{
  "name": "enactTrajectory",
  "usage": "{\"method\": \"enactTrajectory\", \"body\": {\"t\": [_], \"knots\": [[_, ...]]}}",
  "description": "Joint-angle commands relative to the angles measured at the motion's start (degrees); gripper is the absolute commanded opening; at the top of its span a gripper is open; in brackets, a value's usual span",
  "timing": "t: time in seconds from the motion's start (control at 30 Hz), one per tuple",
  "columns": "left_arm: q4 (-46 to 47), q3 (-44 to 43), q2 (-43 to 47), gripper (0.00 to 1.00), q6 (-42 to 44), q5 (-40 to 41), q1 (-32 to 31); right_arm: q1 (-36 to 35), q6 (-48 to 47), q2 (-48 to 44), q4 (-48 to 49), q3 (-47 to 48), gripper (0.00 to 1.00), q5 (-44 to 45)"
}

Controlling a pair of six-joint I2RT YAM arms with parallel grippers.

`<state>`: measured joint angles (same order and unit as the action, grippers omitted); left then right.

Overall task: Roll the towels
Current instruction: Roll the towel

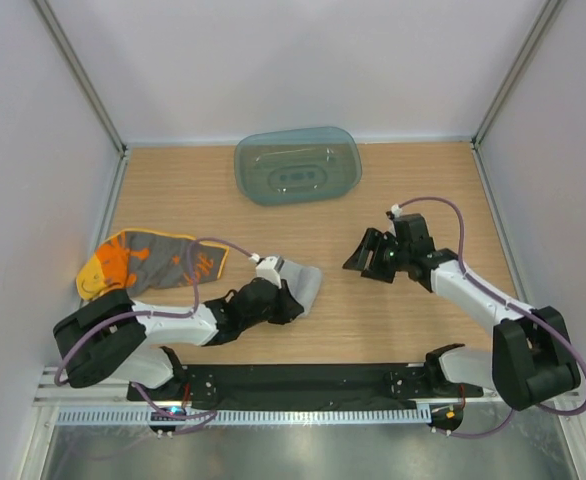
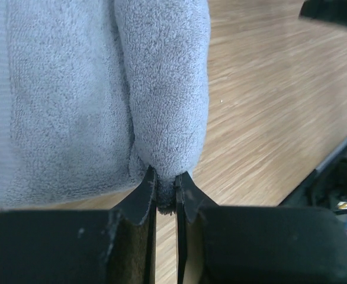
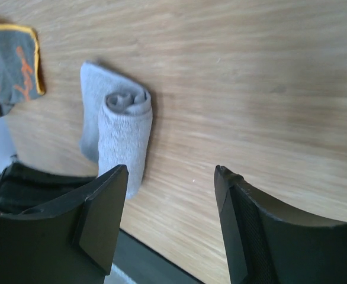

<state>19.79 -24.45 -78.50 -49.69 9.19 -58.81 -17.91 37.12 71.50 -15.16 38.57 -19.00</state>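
The grey towel (image 1: 304,283) lies partly rolled on the wooden table near the front middle. My left gripper (image 1: 285,300) is shut on the near end of its roll (image 2: 167,89), with cloth pinched between the fingertips (image 2: 166,189). The right wrist view shows the roll end-on (image 3: 124,121) with a flat flap beside it. The yellow-orange towel (image 1: 143,262), grey with orange print on its upper face, lies spread flat at the left. My right gripper (image 1: 366,257) is open and empty, hovering right of the grey towel; in its own view the gripper (image 3: 170,177) frames bare wood.
A translucent teal tray (image 1: 298,167) sits at the back middle. White walls close in the left, right and far sides. A black rail (image 1: 303,385) runs along the table's near edge by the arm bases.
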Motion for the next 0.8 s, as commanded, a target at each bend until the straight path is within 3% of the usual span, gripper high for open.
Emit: {"method": "enactTrajectory", "body": {"t": [0.0, 0.13, 0.5, 0.77], "knots": [[15.24, 5.36, -1.38, 0.0, -7.59, -8.92, 3.78, -0.72, 5.67, -3.03, 11.81, -4.81, 0.67, -9.63], [32.45, 10.02, -6.3, 0.0, -13.49, -15.07, 6.86, -3.17, 8.4, -3.22, 20.4, -9.2, 0.7, -11.67], [54.71, 13.01, -19.76, 0.0, -25.1, -21.75, 10.64, -12.23, 13.06, 10.3, 37.91, -12.9, 0.7, -7.28], [59.22, 14.6, -23.1, 0.0, -27.12, -22.2, 12.22, -12.59, 14.2, 16.12, 44.94, -13.43, 0.69, -5.78]]}}
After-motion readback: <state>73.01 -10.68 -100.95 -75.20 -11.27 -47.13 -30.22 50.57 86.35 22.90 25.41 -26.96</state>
